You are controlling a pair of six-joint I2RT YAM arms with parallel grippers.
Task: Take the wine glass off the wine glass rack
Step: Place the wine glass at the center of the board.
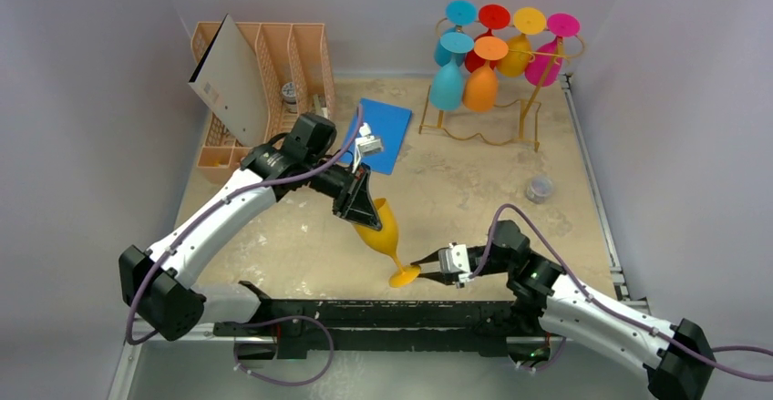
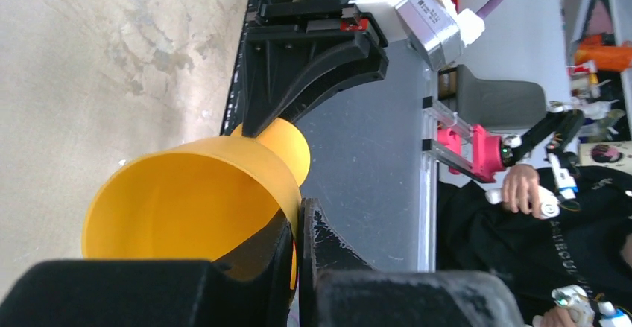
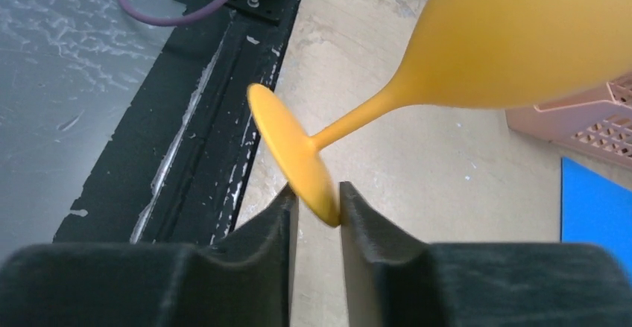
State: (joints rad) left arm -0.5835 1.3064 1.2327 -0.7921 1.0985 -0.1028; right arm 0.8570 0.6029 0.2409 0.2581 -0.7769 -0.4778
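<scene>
A yellow-orange wine glass (image 1: 378, 227) hangs tilted above the table between my two arms, bowl up-left and foot down-right. My left gripper (image 1: 365, 204) is shut on the bowl's rim, one finger inside the bowl (image 2: 194, 200) and one outside, as the left wrist view (image 2: 298, 215) shows. My right gripper (image 1: 421, 266) is opening at the edge of the glass's round foot (image 3: 291, 148), which sits between its fingertips in the right wrist view (image 3: 317, 197). The gold wire wine glass rack (image 1: 524, 113) stands at the back right with several coloured glasses hanging upside down.
A peach slotted file organizer (image 1: 273, 63) holding a grey binder (image 1: 232, 81) stands at the back left. A blue sheet (image 1: 383, 131) lies beside it. A small grey cup (image 1: 540, 188) sits at the right. The black base rail (image 1: 383, 313) runs along the near edge.
</scene>
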